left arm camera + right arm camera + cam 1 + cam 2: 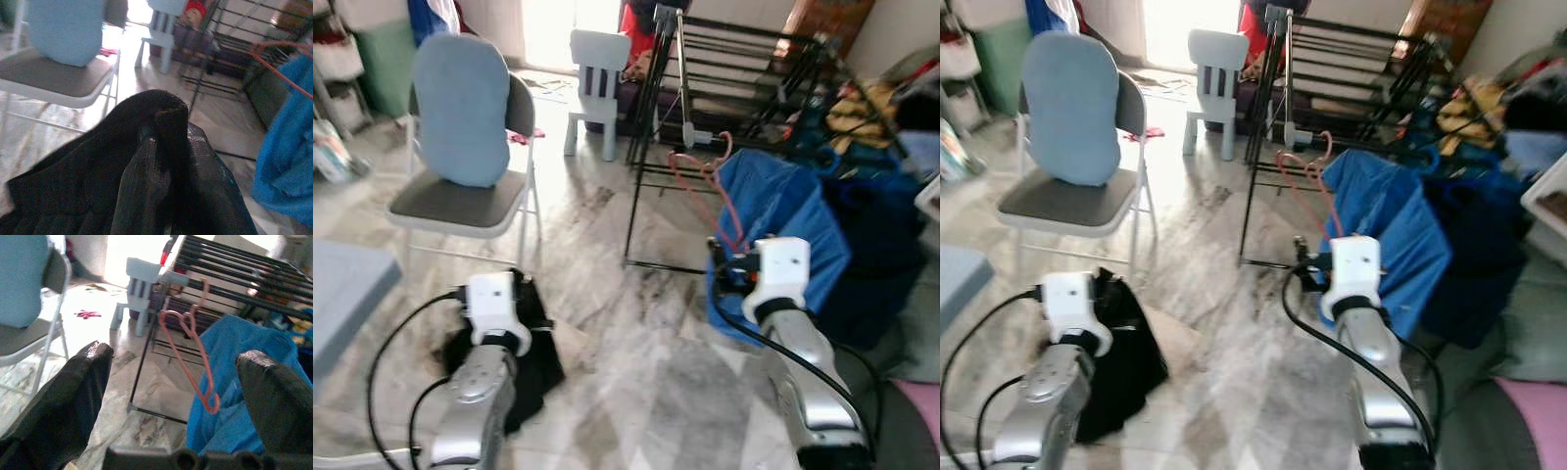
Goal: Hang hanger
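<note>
A pink hanger (188, 345) in front of a blue garment (783, 220) has its hook over a bar of the black drying rack (744, 59). My right gripper (178, 355) is open, its two black fingers spread wide a short way in front of the hanger and touching neither it nor the garment. In the eye views this gripper (722, 264) sits low beside the blue garment. My left gripper (161, 122) is shut on a black cloth (533, 348), which drapes over its fingers and hangs down toward the floor.
A folding chair with a light blue cushion (460, 108) stands at the left. A small white child's chair (597, 69) is behind it. Dark clothes (881, 235) are piled at the right. A grey surface (342, 284) juts in at the left over marble floor (636, 323).
</note>
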{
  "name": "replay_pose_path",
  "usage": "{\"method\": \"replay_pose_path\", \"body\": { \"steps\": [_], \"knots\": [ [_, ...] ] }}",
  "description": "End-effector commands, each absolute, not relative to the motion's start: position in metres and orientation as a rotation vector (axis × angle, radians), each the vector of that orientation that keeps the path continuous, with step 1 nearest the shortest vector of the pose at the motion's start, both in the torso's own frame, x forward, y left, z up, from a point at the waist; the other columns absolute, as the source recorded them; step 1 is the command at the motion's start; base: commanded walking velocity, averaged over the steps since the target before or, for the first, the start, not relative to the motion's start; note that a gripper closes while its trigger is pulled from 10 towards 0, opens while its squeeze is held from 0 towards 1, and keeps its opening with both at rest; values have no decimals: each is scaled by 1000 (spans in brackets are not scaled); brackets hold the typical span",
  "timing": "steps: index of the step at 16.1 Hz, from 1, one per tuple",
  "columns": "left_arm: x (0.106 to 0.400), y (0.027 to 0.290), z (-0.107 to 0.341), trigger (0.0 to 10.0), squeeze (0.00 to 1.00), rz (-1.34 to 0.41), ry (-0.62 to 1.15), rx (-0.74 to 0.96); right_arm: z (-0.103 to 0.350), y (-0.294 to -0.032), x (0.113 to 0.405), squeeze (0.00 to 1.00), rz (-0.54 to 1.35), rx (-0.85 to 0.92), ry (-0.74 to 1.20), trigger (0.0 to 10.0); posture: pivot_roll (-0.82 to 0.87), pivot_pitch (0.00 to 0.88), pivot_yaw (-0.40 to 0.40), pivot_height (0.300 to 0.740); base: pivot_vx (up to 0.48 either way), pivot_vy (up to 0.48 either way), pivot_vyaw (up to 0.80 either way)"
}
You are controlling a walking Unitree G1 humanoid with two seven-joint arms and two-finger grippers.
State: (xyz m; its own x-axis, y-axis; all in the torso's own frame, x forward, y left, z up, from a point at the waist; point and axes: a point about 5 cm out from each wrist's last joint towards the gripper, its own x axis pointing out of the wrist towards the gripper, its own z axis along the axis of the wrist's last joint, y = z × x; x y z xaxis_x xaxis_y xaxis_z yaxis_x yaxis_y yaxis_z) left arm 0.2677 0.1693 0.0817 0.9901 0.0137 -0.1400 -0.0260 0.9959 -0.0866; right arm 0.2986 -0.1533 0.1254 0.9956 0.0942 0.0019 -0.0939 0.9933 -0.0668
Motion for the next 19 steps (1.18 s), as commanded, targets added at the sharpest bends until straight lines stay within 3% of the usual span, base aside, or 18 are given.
{"method": "replay_pose_path", "body": {
  "steps": [1, 6, 10, 14, 19],
  "knots": [
    [274, 170, 94, 10000, 0, 34, 78, -95, 122, -156, 300, 0, 97, -78, 2, 10000, 25, 0, -174, 740, 0, 0, 0],
    [268, 179, 96, 10000, 0, 73, 52, -41, 112, -177, 300, 0, -33, -47, -20, 10000, -8, 0, -24, 740, 0, 0, 0],
    [273, 183, 105, 10000, 0, 121, 8, -46, 114, -180, 299, 0, -41, -48, -40, 10000, -22, 0, -9, 740, 0, 0, 0],
    [270, 173, 103, 10000, 0, 60, 7, -100, 119, -176, 297, 0, -28, -52, -67, 10000, -49, 0, -11, 740, 0, 0, 0],
    [272, 167, 105, 10000, 0, 18, 10, -106, 118, -177, 294, 0, -37, -46, -64, 10000, -52, 0, -10, 740, 296, 0, -80]
  ]
}}
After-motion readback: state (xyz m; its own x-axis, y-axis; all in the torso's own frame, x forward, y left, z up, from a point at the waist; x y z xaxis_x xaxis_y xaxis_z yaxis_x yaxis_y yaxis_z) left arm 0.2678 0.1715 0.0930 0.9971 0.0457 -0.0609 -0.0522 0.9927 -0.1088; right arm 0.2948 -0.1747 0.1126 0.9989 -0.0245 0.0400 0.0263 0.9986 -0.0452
